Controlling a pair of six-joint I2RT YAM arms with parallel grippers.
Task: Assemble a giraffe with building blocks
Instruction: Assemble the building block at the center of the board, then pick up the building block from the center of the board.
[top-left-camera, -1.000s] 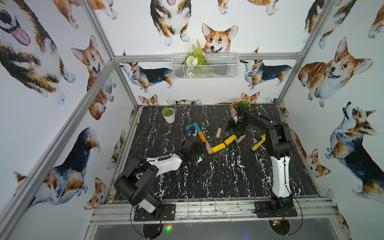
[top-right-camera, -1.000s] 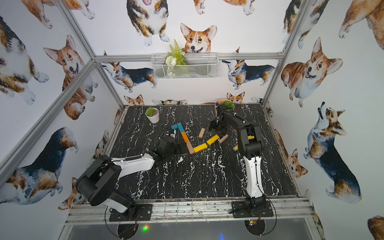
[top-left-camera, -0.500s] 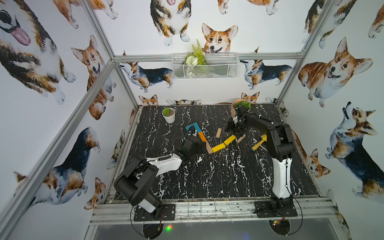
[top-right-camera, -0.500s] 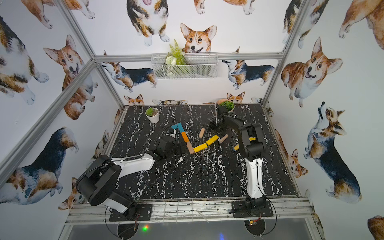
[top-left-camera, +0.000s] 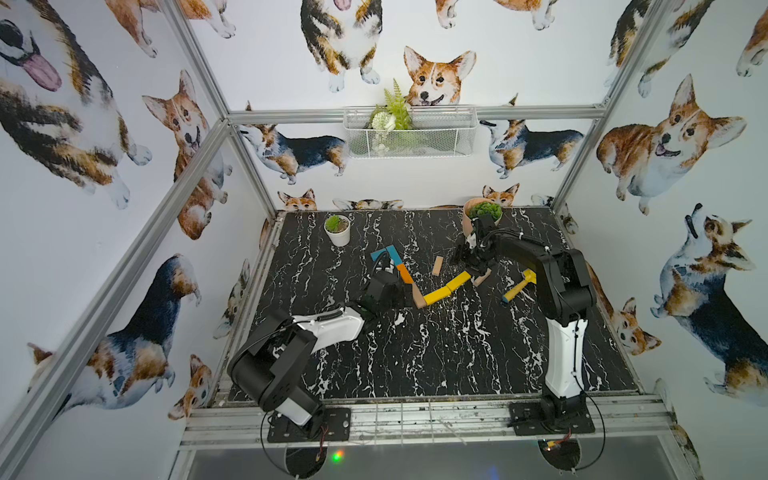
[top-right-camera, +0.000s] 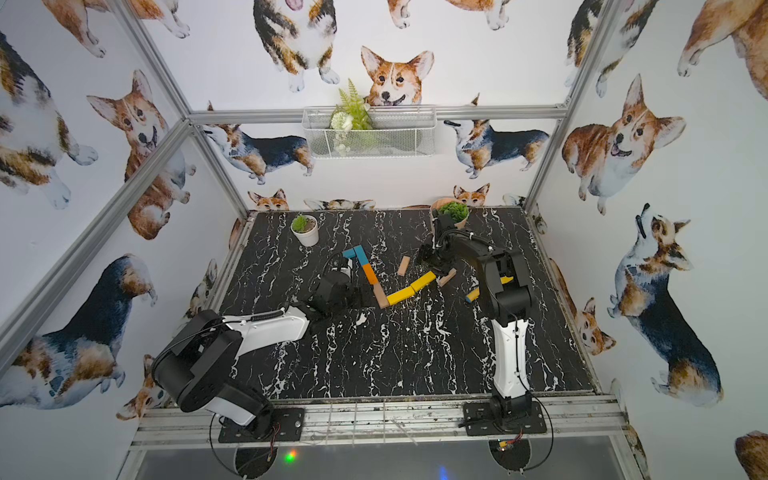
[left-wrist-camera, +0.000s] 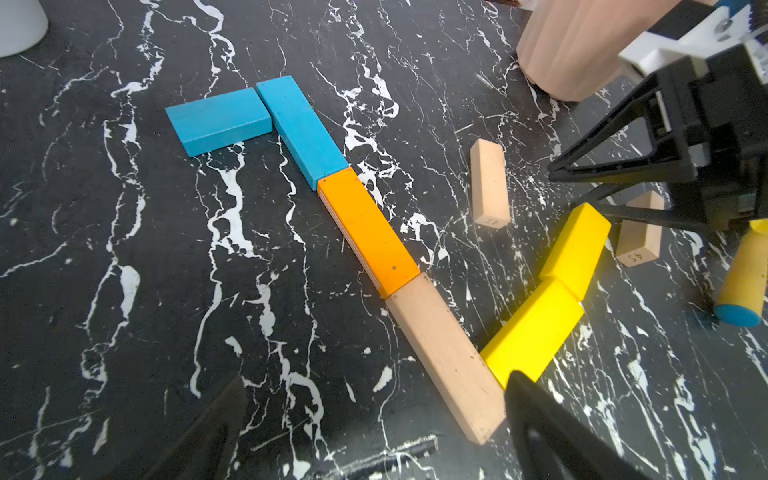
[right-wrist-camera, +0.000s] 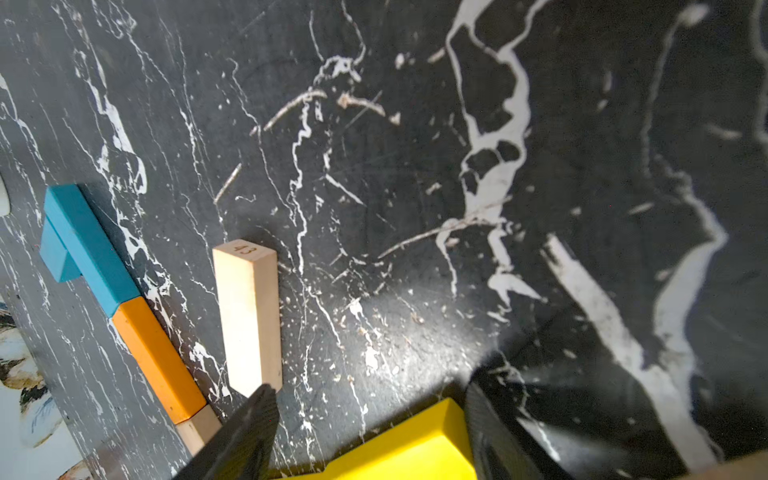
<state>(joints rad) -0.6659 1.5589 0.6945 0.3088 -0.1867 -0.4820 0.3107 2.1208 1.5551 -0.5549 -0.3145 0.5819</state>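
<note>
Delta vs a second ago is small. The right arm's elbow has drifted slightly toward the right wall. The right end effector (right-wrist-camera: 368, 388) is still over the far end of the yellow run. The far yellow plank has shifted toward the near one, closing the gap at their joint, and the left arm is unchanged.

The giraffe (top-left-camera: 436, 296) sits mid-worktop (top-left-camera: 415, 353), part built:
- Two teal planks (left-wrist-camera: 218, 120) form an L.
- The orange plank (left-wrist-camera: 368, 232) and tan neck plank (left-wrist-camera: 444, 357) follow end to end in a straight line.
- Two yellow planks (left-wrist-camera: 534, 332) branch off the tan end toward the right arm, with a slight kink at their joint.

Loose parts:
- The tan plank marked 43 (left-wrist-camera: 489, 183) lies between the neck and the yellow run, touching neither.
- The tan plank marked 45 (left-wrist-camera: 638, 237) is just beside the far yellow end, below the right end effector.
- The toy shovel (top-left-camera: 517, 286) lies near the right arm, apart from the figure.

Right end effector: fingers spread, straddling the far yellow end. There is a clear gap on one side. The other finger is close to the plank, but I cannot tell if it touches. It is not pinching.

Left end effector (left-wrist-camera: 376, 378): spread wide, low over the joint between the tan neck plank and the near yellow plank, gripping nothing.
</note>
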